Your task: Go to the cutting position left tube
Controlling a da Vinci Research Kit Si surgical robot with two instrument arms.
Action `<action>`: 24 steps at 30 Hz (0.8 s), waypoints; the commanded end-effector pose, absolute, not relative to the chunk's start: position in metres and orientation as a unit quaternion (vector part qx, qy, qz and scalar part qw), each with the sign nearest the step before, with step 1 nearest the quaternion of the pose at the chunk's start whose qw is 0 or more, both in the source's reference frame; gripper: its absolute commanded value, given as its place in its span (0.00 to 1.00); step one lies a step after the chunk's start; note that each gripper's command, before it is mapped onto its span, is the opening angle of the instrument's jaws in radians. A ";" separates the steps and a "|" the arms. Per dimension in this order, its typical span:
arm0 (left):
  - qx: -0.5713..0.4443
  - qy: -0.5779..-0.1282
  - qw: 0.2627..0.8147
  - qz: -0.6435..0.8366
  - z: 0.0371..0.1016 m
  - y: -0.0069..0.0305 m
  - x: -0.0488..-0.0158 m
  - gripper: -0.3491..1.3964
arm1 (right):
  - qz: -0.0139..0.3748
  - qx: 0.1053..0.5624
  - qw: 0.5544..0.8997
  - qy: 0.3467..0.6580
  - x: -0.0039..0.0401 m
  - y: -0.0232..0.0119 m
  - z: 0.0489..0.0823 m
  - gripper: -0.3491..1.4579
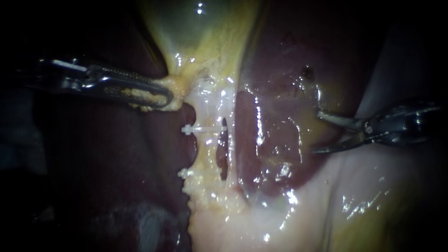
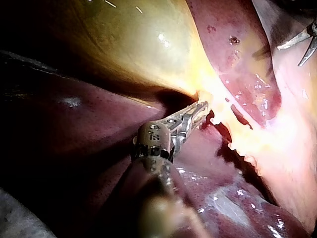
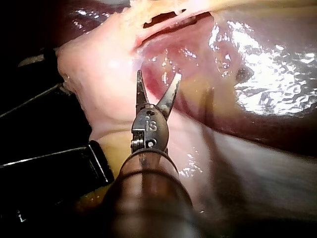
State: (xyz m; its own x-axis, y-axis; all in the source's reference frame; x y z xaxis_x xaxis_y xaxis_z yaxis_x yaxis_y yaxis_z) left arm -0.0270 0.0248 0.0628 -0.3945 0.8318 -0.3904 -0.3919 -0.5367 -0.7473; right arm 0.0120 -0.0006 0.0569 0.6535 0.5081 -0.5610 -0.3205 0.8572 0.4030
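The left tube (image 1: 205, 154) looks soft and slippery, best taken between its 2 clips (image 1: 200, 128); the right instrument (image 1: 316, 132) holds its blades spread, and the left instrument (image 1: 167, 99) pinches the gallbladder (image 1: 205, 32).

The endoscope sat close to the tissue, facing the liver (image 1: 275, 126) and gallbladder (image 1: 200, 37) squarely; the left wrist camera looked along the left instrument (image 2: 202, 108) from behind, very near; the right wrist camera looked likewise along the right instrument (image 3: 158, 75); all three views shared the same stretch of liver; the left wrist view also took in the right instrument far ahead.
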 end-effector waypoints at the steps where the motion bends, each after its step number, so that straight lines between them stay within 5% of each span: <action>1: -0.389 -0.283 0.389 0.786 0.0628 0.0248 -0.0270 0.00 | 0.230 0.135 0.899 0.347 0.0120 -0.0006 0.0569 0.98; 24: -0.395 -0.273 0.404 0.779 0.0565 0.0280 -0.0218 0.00 | 0.229 0.139 0.898 0.348 0.0120 -0.0006 0.0569 0.98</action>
State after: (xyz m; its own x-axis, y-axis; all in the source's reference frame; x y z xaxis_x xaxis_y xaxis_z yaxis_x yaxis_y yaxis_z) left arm -0.0218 0.0280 0.0565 -0.3611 0.8459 -0.3925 -0.4142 -0.5226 -0.7452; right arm 0.0120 -0.0006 0.0569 0.6533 0.5078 -0.5616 -0.3142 0.8567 0.4092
